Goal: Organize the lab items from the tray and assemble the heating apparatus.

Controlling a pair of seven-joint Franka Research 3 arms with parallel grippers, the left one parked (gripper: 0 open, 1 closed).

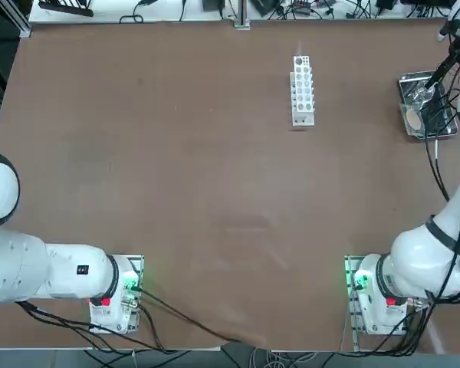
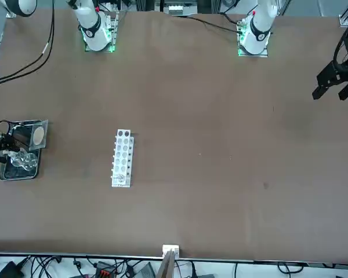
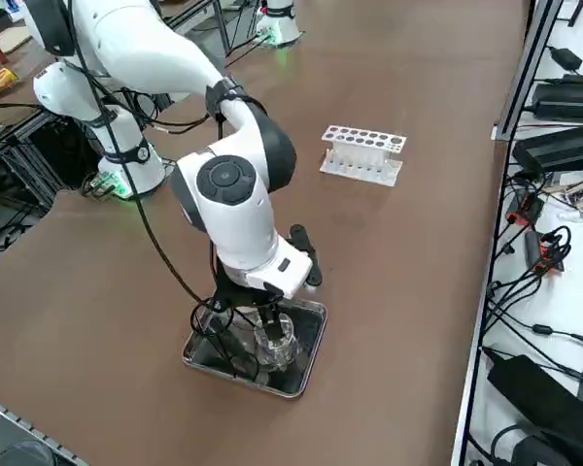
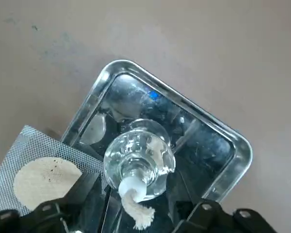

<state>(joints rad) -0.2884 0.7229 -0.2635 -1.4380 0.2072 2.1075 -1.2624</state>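
Zero parts assembled: nothing stands built on the bench [image 1: 176, 192], so judged as early stage; unloading and building the heater both left. Hand [image 4: 137, 189] over the tray [image 4: 194, 109], fingers apart, one on each side of the glass lamp [image 4: 138, 158], no clear grip. Lamp: clear, round, white collar, frayed pale wick. Beside the hand, grey mesh square [image 4: 10, 162], tan round centre, overhangs the tray's rim. Tray shiny, round-cornered, below the hand.

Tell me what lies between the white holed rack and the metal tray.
Bare brown tabletop separates the rack from the tray, as the top view shows.
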